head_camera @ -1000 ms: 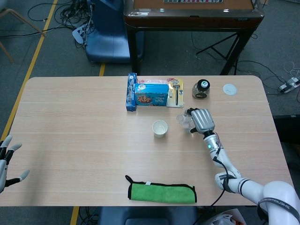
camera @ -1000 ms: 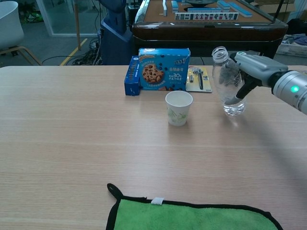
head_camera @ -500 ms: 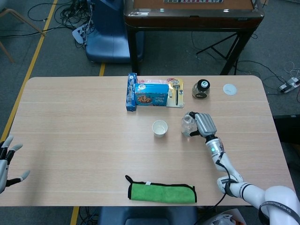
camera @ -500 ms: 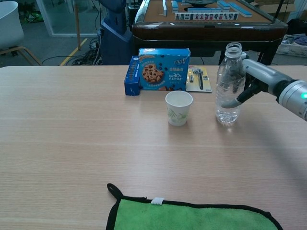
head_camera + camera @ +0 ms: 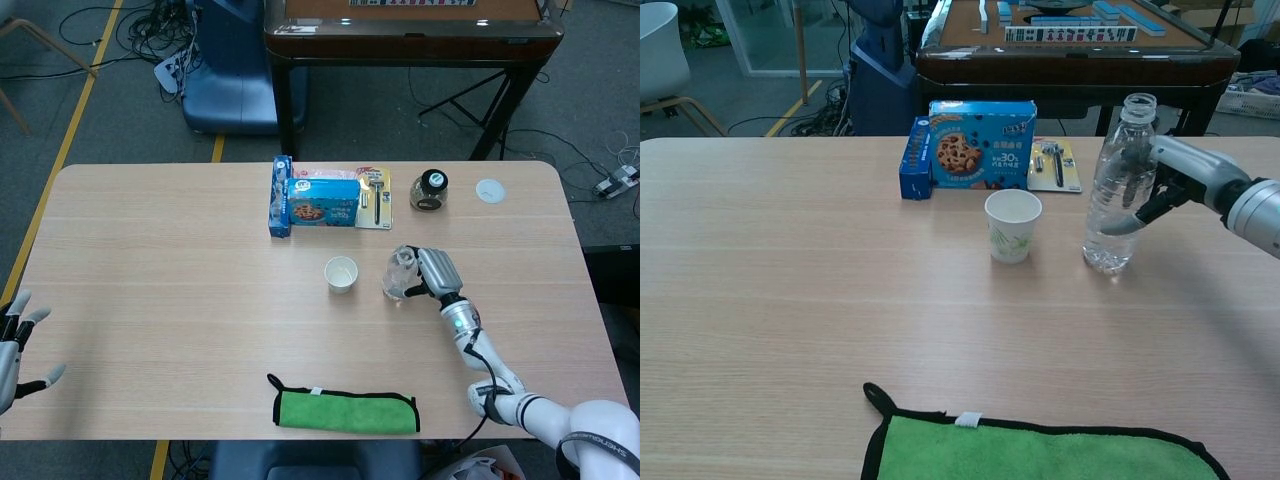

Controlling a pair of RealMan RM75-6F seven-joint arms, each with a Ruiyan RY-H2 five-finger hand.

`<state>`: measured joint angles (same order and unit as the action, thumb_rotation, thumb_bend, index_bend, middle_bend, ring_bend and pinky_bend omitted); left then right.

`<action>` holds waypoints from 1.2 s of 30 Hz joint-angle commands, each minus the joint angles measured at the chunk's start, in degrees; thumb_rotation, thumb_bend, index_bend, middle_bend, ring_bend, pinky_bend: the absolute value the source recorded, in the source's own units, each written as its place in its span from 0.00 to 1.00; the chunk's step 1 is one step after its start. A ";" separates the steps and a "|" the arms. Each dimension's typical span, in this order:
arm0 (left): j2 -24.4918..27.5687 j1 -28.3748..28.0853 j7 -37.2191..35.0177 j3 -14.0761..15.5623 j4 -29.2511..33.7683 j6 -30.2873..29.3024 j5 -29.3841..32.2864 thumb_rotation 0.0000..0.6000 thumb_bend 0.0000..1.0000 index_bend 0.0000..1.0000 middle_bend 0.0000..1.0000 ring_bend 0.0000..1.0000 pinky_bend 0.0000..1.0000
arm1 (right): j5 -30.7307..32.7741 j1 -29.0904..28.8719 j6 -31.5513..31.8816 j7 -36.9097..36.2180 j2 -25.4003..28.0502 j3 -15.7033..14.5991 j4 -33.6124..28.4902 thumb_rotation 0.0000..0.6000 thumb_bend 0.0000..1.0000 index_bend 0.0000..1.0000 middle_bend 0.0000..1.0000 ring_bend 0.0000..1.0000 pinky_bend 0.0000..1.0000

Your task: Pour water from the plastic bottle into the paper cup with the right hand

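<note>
A clear, uncapped plastic bottle [image 5: 1118, 188] [image 5: 398, 274] is held by my right hand [image 5: 1170, 175] [image 5: 432, 272], which grips its side from the right. The bottle leans slightly, its base just above or touching the table to the right of the white paper cup [image 5: 1012, 225] [image 5: 341, 273]. The cup stands upright and open. My left hand [image 5: 15, 345] hovers with spread fingers at the far left edge of the table, holding nothing.
A blue cookie box [image 5: 980, 144] and a narrower blue box [image 5: 914, 158] stand behind the cup, beside a yellow card of tools [image 5: 1053, 164]. A dark jar [image 5: 430, 189] and a white lid [image 5: 490, 190] lie at the back right. A green cloth [image 5: 1040, 450] lies at the front edge.
My right hand has carried the bottle toward me and slightly left, nearer the cup, bringing it from a leftward tilt to a rightward one. The cup and left hand have not moved.
</note>
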<state>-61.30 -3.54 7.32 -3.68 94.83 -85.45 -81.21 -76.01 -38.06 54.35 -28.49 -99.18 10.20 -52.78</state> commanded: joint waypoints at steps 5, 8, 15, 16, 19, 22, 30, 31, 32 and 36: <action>-0.10 -0.07 0.03 0.00 -0.13 0.19 0.16 1.00 0.12 0.22 0.03 0.06 0.32 | -1.26 0.65 -0.50 -2.50 0.46 -0.60 1.00 1.00 0.00 0.54 0.49 0.43 0.59; -0.12 -0.08 0.05 0.01 -0.14 0.20 0.17 1.00 0.12 0.22 0.03 0.06 0.32 | -1.65 0.70 -0.95 -2.96 0.91 -0.89 0.89 1.00 0.00 0.50 0.46 0.39 0.59; -0.24 -0.14 0.11 0.05 -0.22 0.37 0.24 1.00 0.12 0.22 0.03 0.06 0.32 | -2.11 0.95 -1.96 -2.41 2.38 -1.47 -0.16 1.00 0.00 0.38 0.32 0.28 0.47; -0.24 -0.14 0.10 0.06 -0.24 0.38 0.24 1.00 0.12 0.22 0.03 0.06 0.32 | -2.08 1.01 -2.05 -2.31 2.54 -1.48 -0.30 1.00 0.00 0.37 0.30 0.27 0.45; -0.28 -0.14 0.15 0.08 -0.26 0.38 0.22 1.00 0.12 0.22 0.03 0.06 0.32 | -1.99 1.23 -2.42 -1.90 3.24 -1.60 -0.95 1.00 0.00 0.29 0.25 0.23 0.41; -0.36 -0.16 0.30 0.13 -0.27 0.41 0.19 1.00 0.12 0.22 0.03 0.06 0.32 | -1.92 1.54 -2.48 -1.32 4.13 -1.68 -1.88 1.00 0.00 0.24 0.22 0.21 0.38; -0.74 -0.34 0.65 0.28 -0.61 0.93 0.35 1.00 0.12 0.22 0.03 0.06 0.32 | -1.39 2.95 -1.41 1.00 7.51 -1.51 -5.78 1.00 0.00 0.20 0.19 0.18 0.36; -0.77 -0.37 0.67 0.30 -0.66 1.00 0.37 1.00 0.12 0.22 0.03 0.06 0.32 | -1.28 3.18 -1.19 1.44 7.97 -1.49 -6.31 1.00 0.00 0.20 0.19 0.18 0.36; -0.82 -0.41 0.68 0.32 -0.72 1.09 0.38 1.00 0.12 0.22 0.03 0.06 0.32 | -1.22 3.51 -0.80 2.31 8.61 -1.54 -6.99 1.00 0.00 0.20 0.19 0.18 0.36; -0.97 -0.49 0.73 0.37 -0.92 1.33 0.48 1.00 0.12 0.22 0.04 0.06 0.32 | -0.68 4.86 0.70 7.03 10.94 -1.87 -9.48 1.00 0.00 0.20 0.19 0.18 0.36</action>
<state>-62.26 -4.02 8.04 -3.32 93.93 -84.15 -80.75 -77.09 -34.08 54.14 -23.82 -89.66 8.54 -60.77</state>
